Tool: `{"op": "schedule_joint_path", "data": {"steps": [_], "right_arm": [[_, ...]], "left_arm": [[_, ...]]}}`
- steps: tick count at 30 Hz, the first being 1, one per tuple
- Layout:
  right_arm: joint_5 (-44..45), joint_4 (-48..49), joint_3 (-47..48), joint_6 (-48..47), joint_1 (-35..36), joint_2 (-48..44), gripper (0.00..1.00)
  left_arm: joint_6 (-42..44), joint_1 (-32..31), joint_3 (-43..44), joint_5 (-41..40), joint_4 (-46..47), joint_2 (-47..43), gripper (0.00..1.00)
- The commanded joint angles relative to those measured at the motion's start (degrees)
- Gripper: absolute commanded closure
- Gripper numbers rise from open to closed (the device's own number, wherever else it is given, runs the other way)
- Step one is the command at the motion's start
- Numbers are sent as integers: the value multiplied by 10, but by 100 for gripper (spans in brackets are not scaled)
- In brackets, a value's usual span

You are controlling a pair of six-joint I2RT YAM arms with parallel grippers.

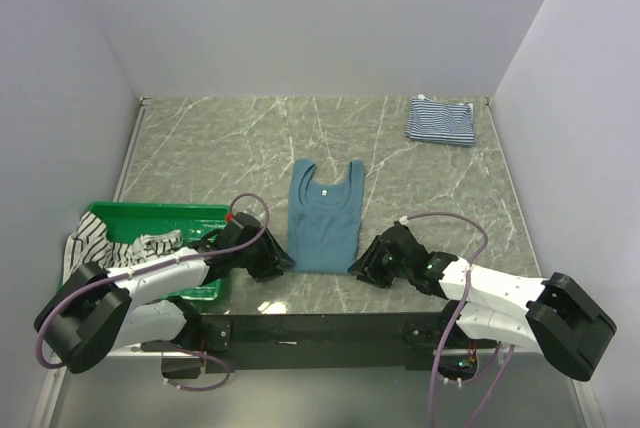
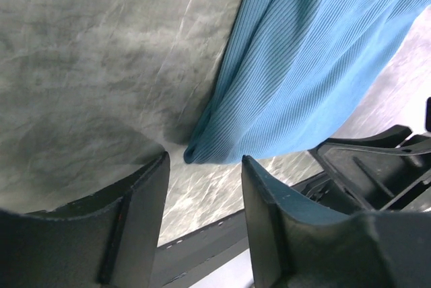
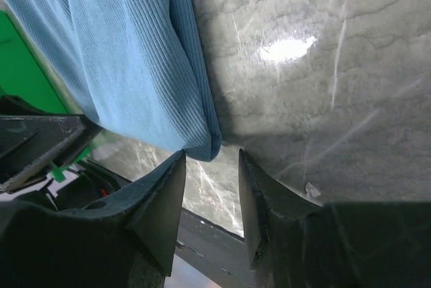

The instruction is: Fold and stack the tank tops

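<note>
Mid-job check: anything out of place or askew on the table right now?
One thing: the black-and-white striped top is crumpled and spilling over the left rim of the green basket. The teal top lies flat and straight mid-table; the folded striped top sits neatly at the far right corner.

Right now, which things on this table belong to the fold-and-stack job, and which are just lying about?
Job:
- teal tank top, spread flat
- navy-striped tank top, folded, far right
- black-and-white striped tank top, crumpled, near left

Lying about:
- green basket, holding the crumpled one

Soft, even light; one glare patch on the table [image 3: 286, 49], soft shadows.
</note>
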Motion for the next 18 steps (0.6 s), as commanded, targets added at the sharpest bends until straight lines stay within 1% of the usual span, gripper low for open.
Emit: {"op": "schedule_joint_path", "data": {"steps": [1,6,9,12,13,15,16,17,18], "right_arm": [[35,13,-13,21,6,10,58],[41,30,-22,23,8,39,61],[39,52,-23,23,9,59,62],[43,60,-22,18,11,74,63],[47,58,-21,17,10,76,64],[54,51,-16,5,11,79,70],[58,42,-12,1,11,80,80],[58,36,-8,-4,11,77,83],[58,21,1,-18,11,77,87]], "left_arm": [[-7,2,-15,-30,11,22,48],[2,2,-17,-57,18,42,53],[5,2,-16,-61,21,52,54],[9,2,-17,-64,24,64,58],[10,2,-18,-64,26,67,62],[15,2,-19,-61,31,71,67],[17,2,-15,-60,31,76,74],[24,1,-11,-59,27,78,77],[29,1,-7,-54,22,79,84]]}}
